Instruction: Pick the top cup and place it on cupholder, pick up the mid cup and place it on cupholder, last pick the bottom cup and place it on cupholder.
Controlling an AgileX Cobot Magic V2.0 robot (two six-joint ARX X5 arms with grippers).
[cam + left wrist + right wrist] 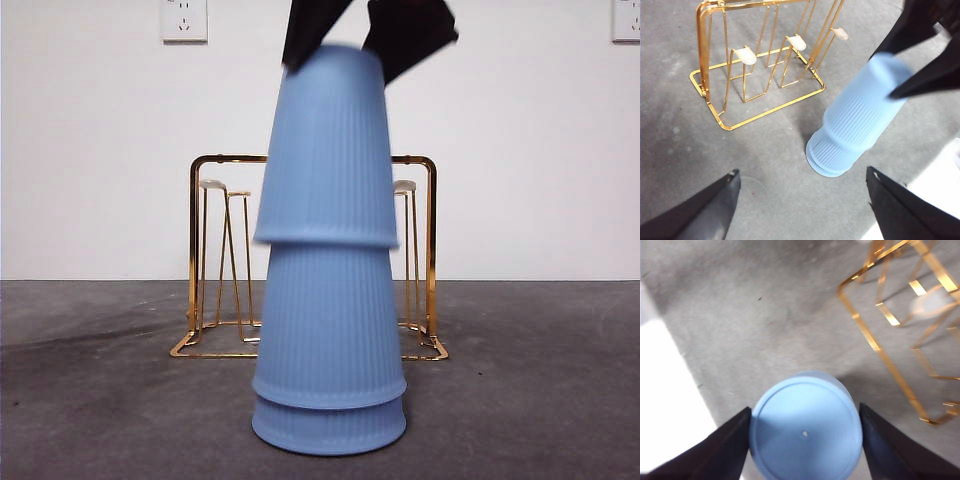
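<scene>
Three pale blue ribbed cups stand mouth-down in a stack on the grey table. The top cup (325,150) (875,100) (805,432) sits raised above the mid cup (330,330), which rests over the bottom cup (330,432). My right gripper (338,60) (805,435) (885,75) comes down from above, shut on the top cup's closed end, one jaw on each side. Behind the stack stands the gold wire cupholder (194,250) (746,55) (872,340) with white-tipped prongs, all bare. My left gripper (802,172) hovers open on the near side of the stack, holding nothing.
The grey table (120,400) runs back to a white wall with two sockets (184,20). A white strip (670,405) borders the table close to the stack.
</scene>
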